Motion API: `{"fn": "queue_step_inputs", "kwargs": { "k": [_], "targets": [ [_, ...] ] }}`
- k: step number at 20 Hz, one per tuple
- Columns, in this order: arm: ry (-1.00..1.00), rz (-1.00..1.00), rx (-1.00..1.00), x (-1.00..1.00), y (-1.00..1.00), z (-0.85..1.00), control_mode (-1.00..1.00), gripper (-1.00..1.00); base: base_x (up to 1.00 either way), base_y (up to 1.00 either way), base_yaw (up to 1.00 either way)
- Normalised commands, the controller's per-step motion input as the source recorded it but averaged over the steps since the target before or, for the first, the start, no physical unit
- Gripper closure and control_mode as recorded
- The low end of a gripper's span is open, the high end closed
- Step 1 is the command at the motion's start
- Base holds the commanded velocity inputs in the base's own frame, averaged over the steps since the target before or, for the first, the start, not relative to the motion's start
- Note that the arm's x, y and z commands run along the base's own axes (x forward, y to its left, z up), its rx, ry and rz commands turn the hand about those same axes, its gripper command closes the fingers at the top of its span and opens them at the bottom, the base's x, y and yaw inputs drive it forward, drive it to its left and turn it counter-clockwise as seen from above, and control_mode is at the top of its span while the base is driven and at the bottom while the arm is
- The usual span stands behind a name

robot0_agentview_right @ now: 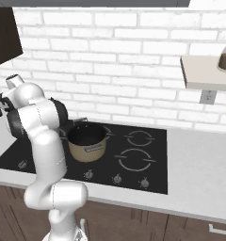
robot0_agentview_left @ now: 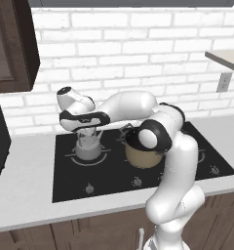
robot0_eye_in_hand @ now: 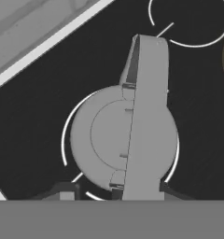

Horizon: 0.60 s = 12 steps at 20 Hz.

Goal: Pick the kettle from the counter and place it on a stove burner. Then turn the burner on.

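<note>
You will find the cooktop (robot0_agentview_left: 70, 188) set into the counter (robot0_agentview_left: 26, 195), with the brick wall (robot0_agentview_left: 138, 44) behind it. The kettle (robot0_agentview_left: 88, 148) sits on the left burner (robot0_agentview_left: 105, 155) of the cooktop, directly below the gripper (robot0_agentview_left: 87, 133). The pot (robot0_agentview_left: 142, 155) stands to the right of the kettle, close beside it. The knobs (robot0_agentview_left: 88, 187) lie in a row along the front edge of the cooktop. A shelf (robot0_agentview_right: 204, 75) hangs on the wall, above and to the right of the cooktop.
</note>
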Motion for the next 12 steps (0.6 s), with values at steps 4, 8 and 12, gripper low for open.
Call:
{"fn": "queue_step_inputs", "kwargs": {
  "k": [4,8,12],
  "targets": [
    [0.00,0.00,0.00,0.00,0.00,0.00,-1.00,-1.00,0.00,0.00,0.00],
    [0.00,0.00,0.00,-0.01,0.00,0.11,-1.00,-1.00,0.00,0.00,0.00],
    [-0.03,0.00,0.01,-0.15,0.00,0.62,-1.00,-1.00,0.00,0.00,0.00]
  ]
}}
